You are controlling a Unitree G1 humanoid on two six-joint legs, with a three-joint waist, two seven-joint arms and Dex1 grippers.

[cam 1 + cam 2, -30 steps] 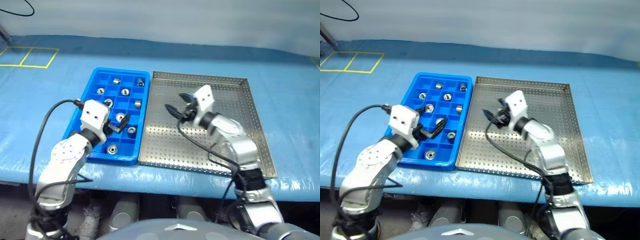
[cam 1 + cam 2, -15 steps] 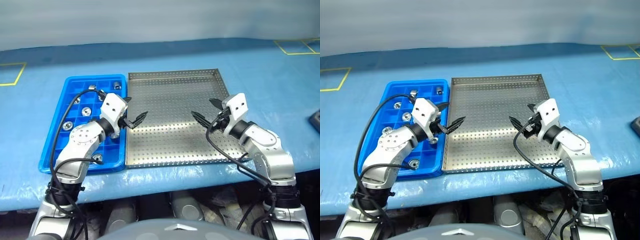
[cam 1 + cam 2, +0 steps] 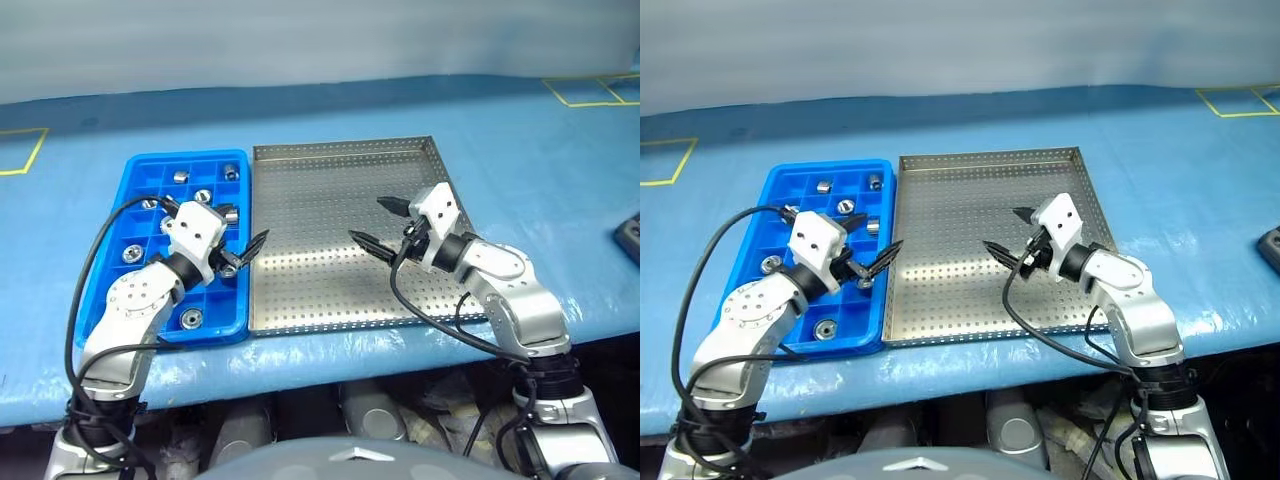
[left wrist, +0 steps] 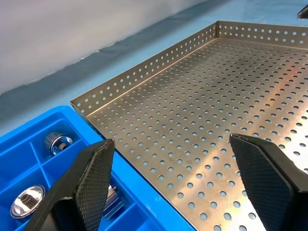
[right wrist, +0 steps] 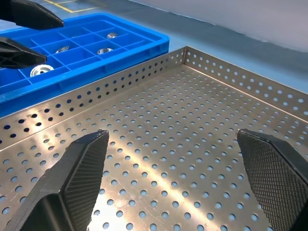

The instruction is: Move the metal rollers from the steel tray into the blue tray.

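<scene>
While both pincers hang with their black fingers spread wide and nothing between them, the steel tray (image 3: pixel 345 160) under them looks bare, its perforated floor showing no roller anywhere. The metal rollers (image 3: pixel 191 319) sit in the compartments of the blue tray (image 3: pixel 110 275), which lies edge to edge with the steel tray.

The left pincer (image 3: pixel 245 250) hovers over the seam where the two trays meet, pointing toward the steel tray, with filled compartments just behind and below its fingers. The right pincer (image 3: pixel 385 225) hovers over the middle of the steel tray, pointing toward the blue tray.

By this look the transfer seems not to have started. The likely risk is the left pincer dipping or sweeping back across the blue tray: its fingers could knock a roller out of its compartment or nudge the tray along the table cover (image 3: pixel 560 150). The two pincers also point at each other, so a reach inward by either could bring the fingers together.

The head views show both arms and both trays whole, with rollers scattered across several compartments. The left wrist view shows up close that the rollers (image 4: pixel 57 143) nearest its fingers (image 4: pixel 91 178) are hollow. The right wrist view looks across the tray floor to the other pincer's dark fingertips (image 5: pixel 33 15) above the blue compartments.
</scene>
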